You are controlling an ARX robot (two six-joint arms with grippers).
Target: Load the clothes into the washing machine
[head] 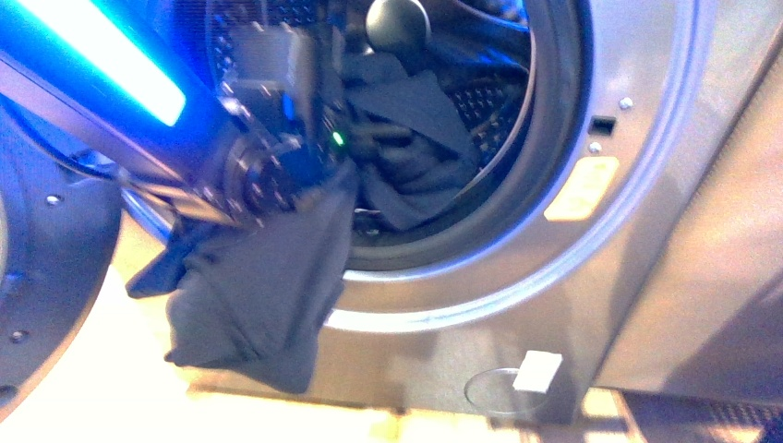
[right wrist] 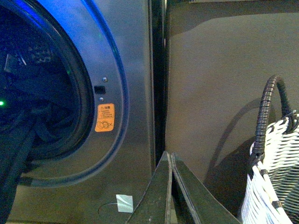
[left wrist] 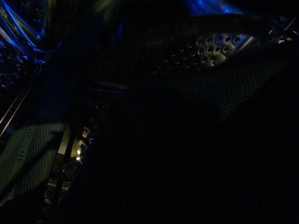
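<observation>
The silver-grey washing machine (head: 572, 277) fills the front view, its round opening ringed by a dark gasket (head: 554, 120). Slate-blue clothes (head: 258, 295) drape over the opening's lower left rim and hang down outside; more cloth (head: 415, 138) lies inside the perforated drum (head: 480, 101). My left gripper (head: 340, 171) is at that rim, open, its fingers wide apart. The left wrist view is dark. My right gripper (right wrist: 171, 156) is shut and empty, away from the opening, facing the machine's front (right wrist: 135, 70) beside its right edge. The hanging clothes (right wrist: 18, 140) show in that view too.
The open door (head: 46, 249) stands at the left. A yellow sticker (head: 582, 187) sits right of the opening, and a white tag (head: 537, 371) low on the front. A white woven basket (right wrist: 275, 177) with a dark handle stands to the machine's right, before a brown panel (right wrist: 219, 70).
</observation>
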